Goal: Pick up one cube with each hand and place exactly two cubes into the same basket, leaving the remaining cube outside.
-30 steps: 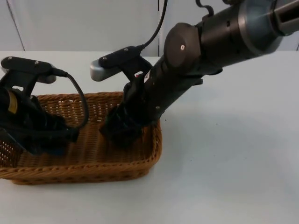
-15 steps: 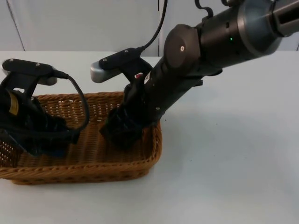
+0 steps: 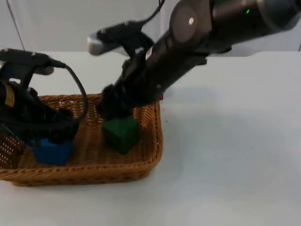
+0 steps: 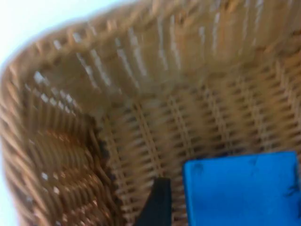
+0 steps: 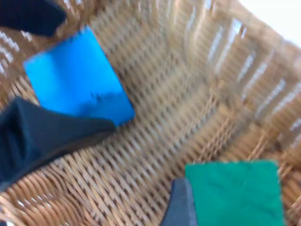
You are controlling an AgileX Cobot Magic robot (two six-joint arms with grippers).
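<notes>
A woven basket (image 3: 149, 150) stands at the table's left front. On its floor lie a blue cube (image 3: 49, 150) at the left and a green cube (image 3: 122, 134) at the right. My left gripper (image 3: 52, 134) hangs open just above the blue cube (image 4: 240, 188), one fingertip (image 4: 157, 205) beside it. My right gripper (image 3: 114, 109) is open above the green cube (image 5: 233, 193), clear of it, with a fingertip (image 5: 181, 207) alongside. The blue cube (image 5: 77, 77) lies further along the weave. A sliver of a red cube (image 3: 161, 97) peeks out behind the right arm, outside the basket.
The basket wall (image 4: 141, 42) rises close around the left gripper. The right arm slants over the basket's back right corner. White table (image 3: 235, 155) stretches to the right and front of the basket.
Both arms have risen. The right gripper lifted out of the basket and left the green cube on its floor. The blue cube now shows under the left gripper.
</notes>
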